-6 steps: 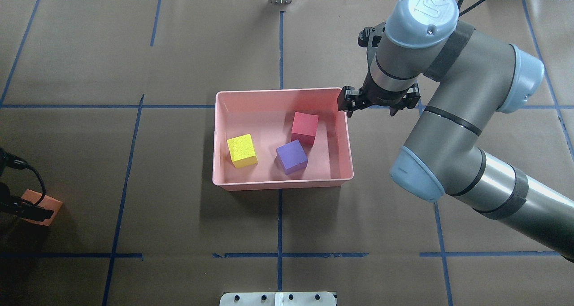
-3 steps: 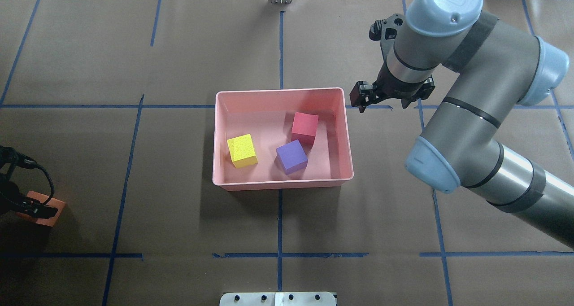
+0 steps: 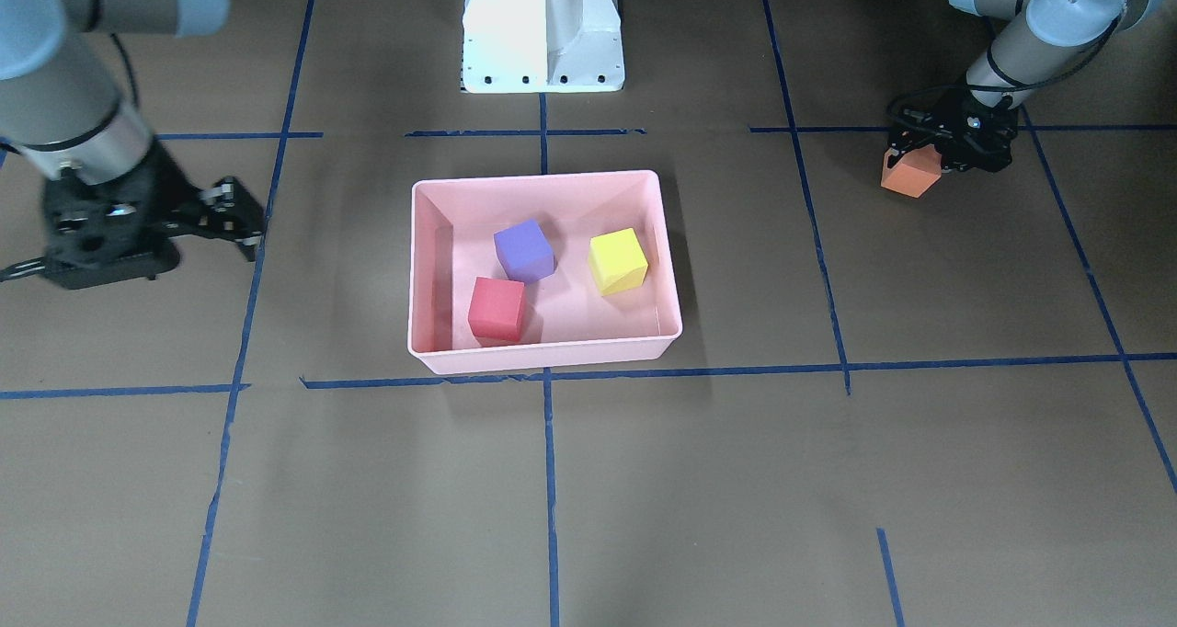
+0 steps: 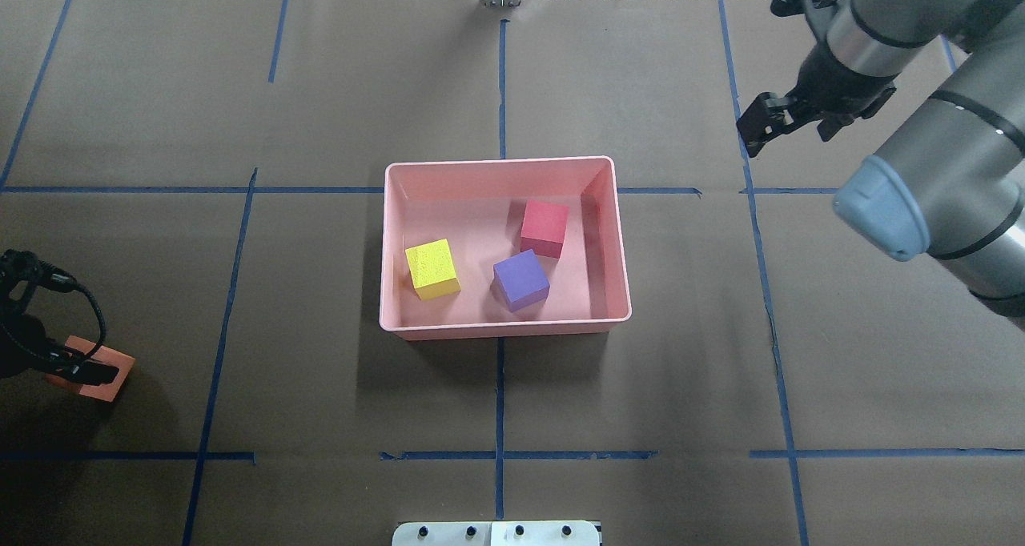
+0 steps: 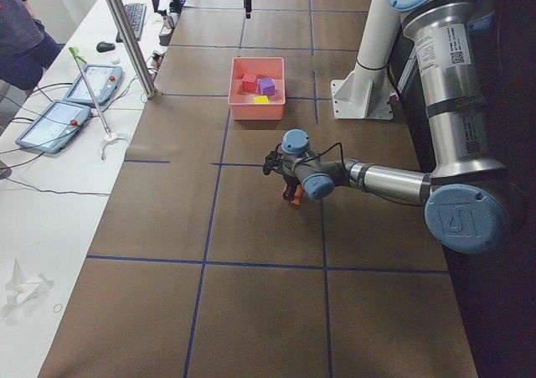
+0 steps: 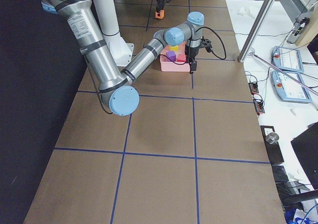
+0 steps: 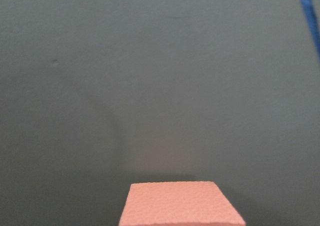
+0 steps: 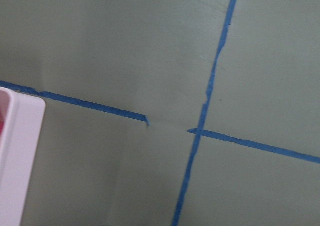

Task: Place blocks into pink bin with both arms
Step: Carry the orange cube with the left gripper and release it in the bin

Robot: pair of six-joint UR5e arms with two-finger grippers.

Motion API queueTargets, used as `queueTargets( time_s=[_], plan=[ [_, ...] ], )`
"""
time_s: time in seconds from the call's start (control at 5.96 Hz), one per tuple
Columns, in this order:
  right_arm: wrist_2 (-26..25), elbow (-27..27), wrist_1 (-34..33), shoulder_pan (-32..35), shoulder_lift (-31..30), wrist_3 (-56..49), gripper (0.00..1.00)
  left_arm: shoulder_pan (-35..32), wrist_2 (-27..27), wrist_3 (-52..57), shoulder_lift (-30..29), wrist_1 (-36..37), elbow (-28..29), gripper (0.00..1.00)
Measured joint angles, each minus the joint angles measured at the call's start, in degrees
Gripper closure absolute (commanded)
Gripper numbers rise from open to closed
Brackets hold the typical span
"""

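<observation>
The pink bin (image 4: pixel 504 162) stands mid-table and holds the yellow-green block (image 4: pixel 432 268), the red block (image 4: pixel 544 226) and the purple block (image 4: pixel 520 279); its rim also shows in the front-facing view (image 3: pixel 542 360). My left gripper (image 4: pixel 60 362) is closing on the orange block (image 4: pixel 104 376) at the table's left edge, far from the bin. The block shows in the front-facing view (image 3: pixel 909 176) and at the bottom of the left wrist view (image 7: pixel 177 206). My right gripper (image 4: pixel 789 134) is open and empty, beyond the bin's far right corner.
The white base pedestal (image 3: pixel 542 29) stands on the robot's side of the bin. Blue tape lines (image 4: pixel 500 74) cross the brown table cover. A side table with tablets (image 5: pixel 92 83) and a metal post (image 5: pixel 126 34) lies past the table's far edge.
My right arm has pulled back from the bin's far right corner, moving right and away, gripper still open. My left gripper has shifted slightly toward the bin with the orange block.
</observation>
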Motion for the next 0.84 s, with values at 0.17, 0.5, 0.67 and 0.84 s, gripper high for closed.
queueTargets(
  time_s=[0.17, 0.5, 0.67, 0.84],
  plan=[
    [1.7, 0.0, 0.2, 4.0, -4.0, -8.3, 0.0, -1.4, -0.1, -0.1, -5.3, 8.3, -2.8, 0.58],
    [4.3, 0.0, 0.3, 11.6, -11.5, -22.9, 0.0, -2.4, 0.0, -2.6, -22.6, 31.9, -7.5, 0.58],
    [4.8, 0.0, 0.3, 14.8, -15.0, -29.1, 0.0, -2.2, 0.1, -5.3, -33.2, 43.5, -7.8, 0.58],
    [5.3, -0.1, 0.3, 17.9, -18.1, -34.5, 0.0, -1.7, 0.1, -9.4, -42.5, 50.9, -5.9, 0.58]
  ],
)
